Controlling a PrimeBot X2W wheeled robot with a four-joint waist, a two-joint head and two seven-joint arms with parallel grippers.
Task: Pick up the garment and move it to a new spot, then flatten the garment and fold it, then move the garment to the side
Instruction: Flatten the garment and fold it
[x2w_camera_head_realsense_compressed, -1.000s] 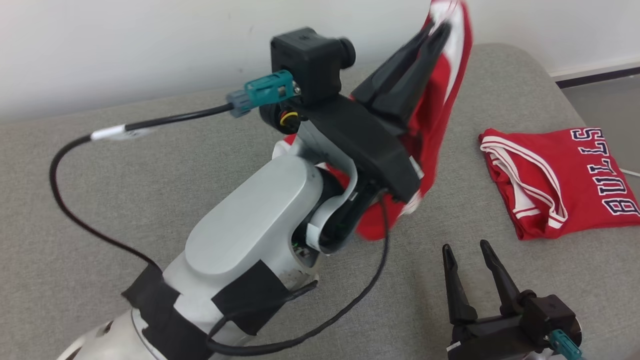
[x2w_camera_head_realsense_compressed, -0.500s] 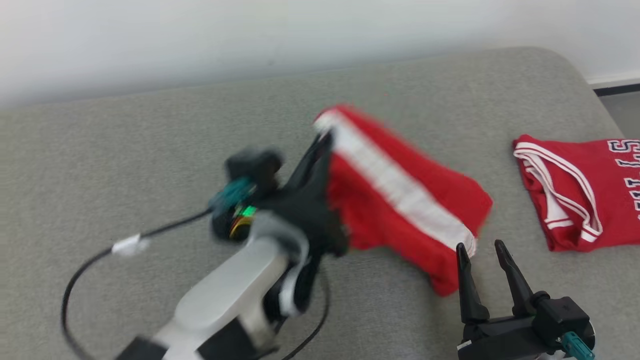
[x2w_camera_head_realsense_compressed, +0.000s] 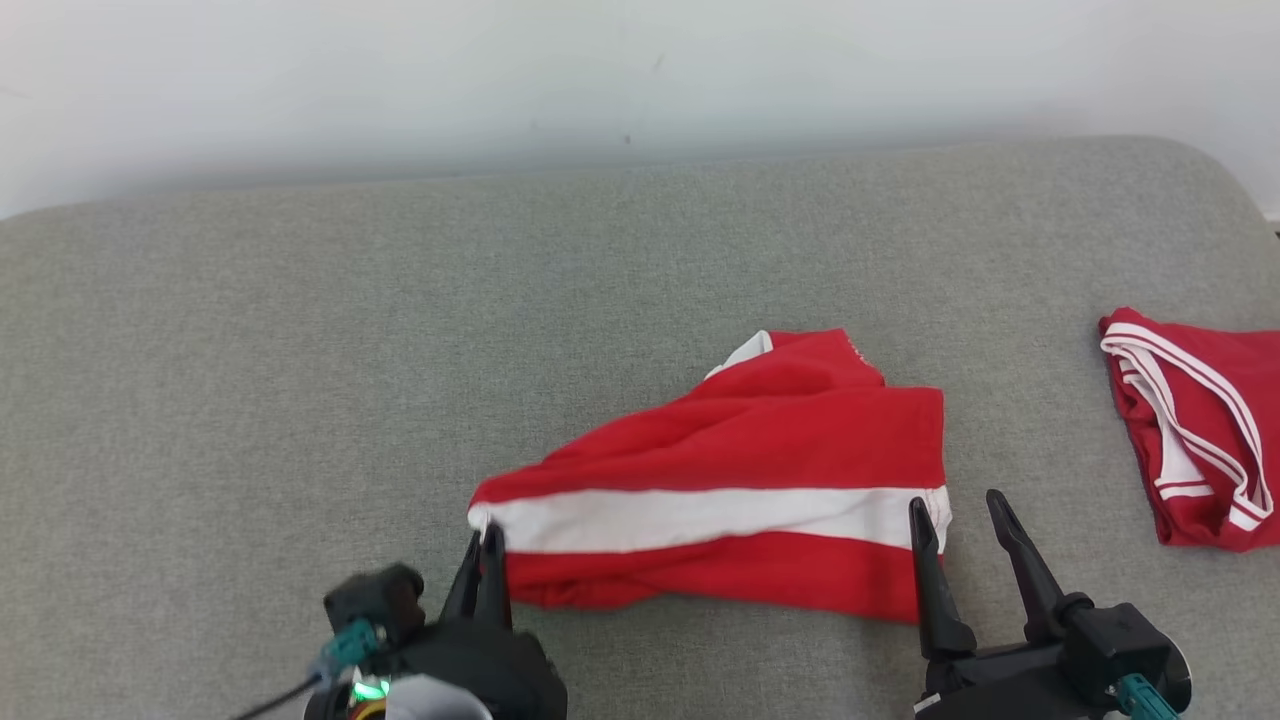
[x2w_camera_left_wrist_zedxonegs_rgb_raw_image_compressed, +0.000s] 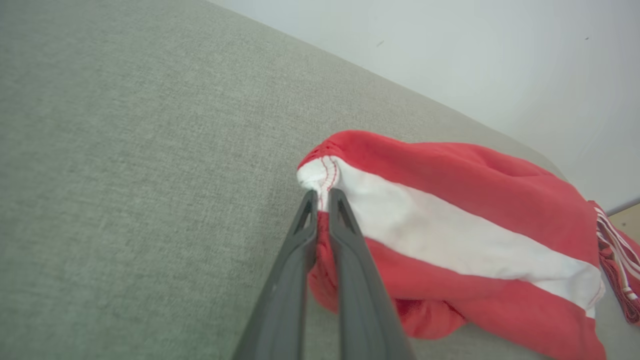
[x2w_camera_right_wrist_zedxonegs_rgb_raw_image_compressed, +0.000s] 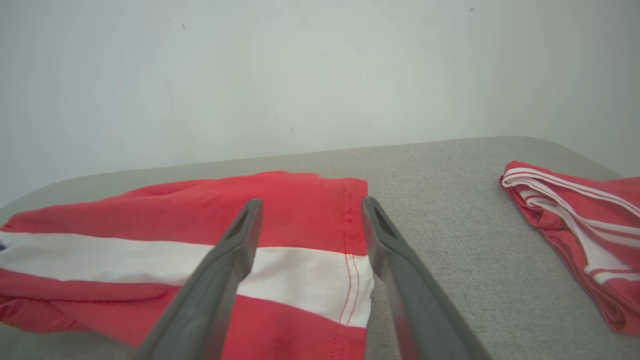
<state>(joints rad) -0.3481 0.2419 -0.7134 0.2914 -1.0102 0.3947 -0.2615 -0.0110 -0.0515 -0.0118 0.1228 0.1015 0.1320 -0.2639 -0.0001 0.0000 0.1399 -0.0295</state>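
Observation:
The garment (x2w_camera_head_realsense_compressed: 740, 470) is a red piece of clothing with a broad white stripe, lying loosely bunched on the grey cushioned surface (x2w_camera_head_realsense_compressed: 300, 350). My left gripper (x2w_camera_head_realsense_compressed: 482, 540) is shut on the garment's left end, pinching the white hem; its two fingers press together on that hem in the left wrist view (x2w_camera_left_wrist_zedxonegs_rgb_raw_image_compressed: 322, 195), where the garment (x2w_camera_left_wrist_zedxonegs_rgb_raw_image_compressed: 450, 235) trails to the right. At the garment's right edge my right gripper (x2w_camera_head_realsense_compressed: 955, 510) stands open with nothing between its fingers; the right wrist view shows the stitched hem of the garment (x2w_camera_right_wrist_zedxonegs_rgb_raw_image_compressed: 300, 215) between and behind the open right gripper (x2w_camera_right_wrist_zedxonegs_rgb_raw_image_compressed: 310, 205).
A second red garment (x2w_camera_head_realsense_compressed: 1195, 420) with white trim lies folded at the far right, also in the right wrist view (x2w_camera_right_wrist_zedxonegs_rgb_raw_image_compressed: 575, 215). A pale wall (x2w_camera_head_realsense_compressed: 600, 70) runs behind the surface. Bare grey fabric stretches to the left and back.
My left arm has swung down and leftwards from high up, laying the garment out on the surface. The head camera has shifted too. The right gripper stays open.

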